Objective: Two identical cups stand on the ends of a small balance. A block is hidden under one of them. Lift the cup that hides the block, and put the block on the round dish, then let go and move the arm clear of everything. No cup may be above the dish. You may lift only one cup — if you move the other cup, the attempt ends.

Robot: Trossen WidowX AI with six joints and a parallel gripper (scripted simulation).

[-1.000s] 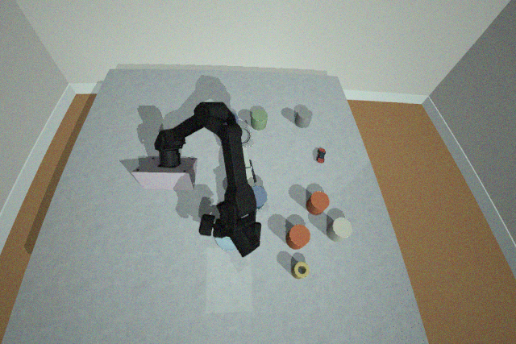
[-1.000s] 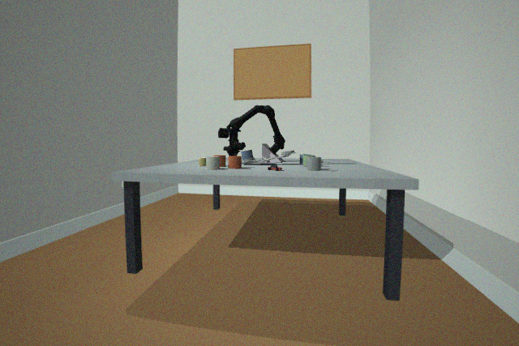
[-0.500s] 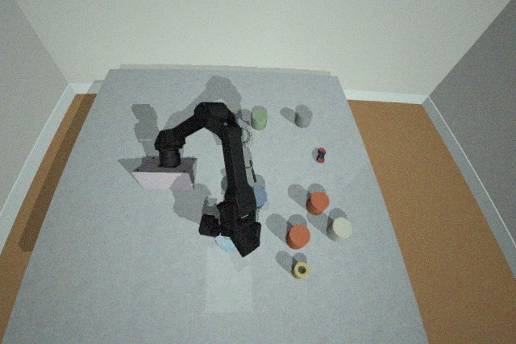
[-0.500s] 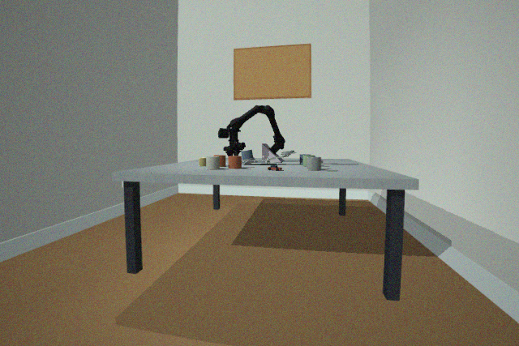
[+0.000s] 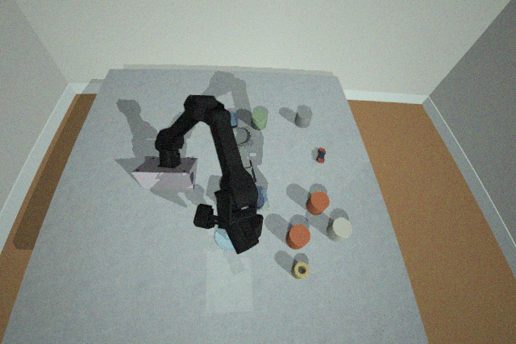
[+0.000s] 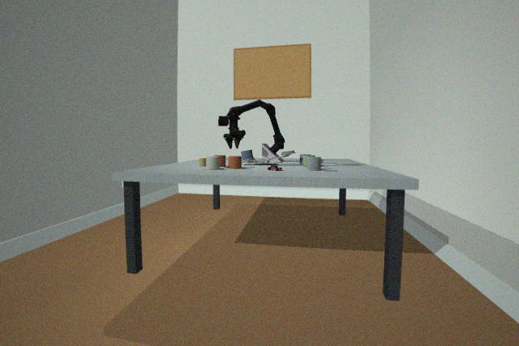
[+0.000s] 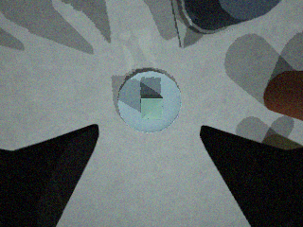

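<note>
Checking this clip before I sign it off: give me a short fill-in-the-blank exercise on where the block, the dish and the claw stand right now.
1. The pale green block lies on the round ____.
2. The claw is ____ and holds nothing.
3. In the side view the claw hangs ____ the table, not touching it.
4. The two cylinders nearest the dish are blue and ____ in colour.

Missing words: dish; open; above; orange
</note>
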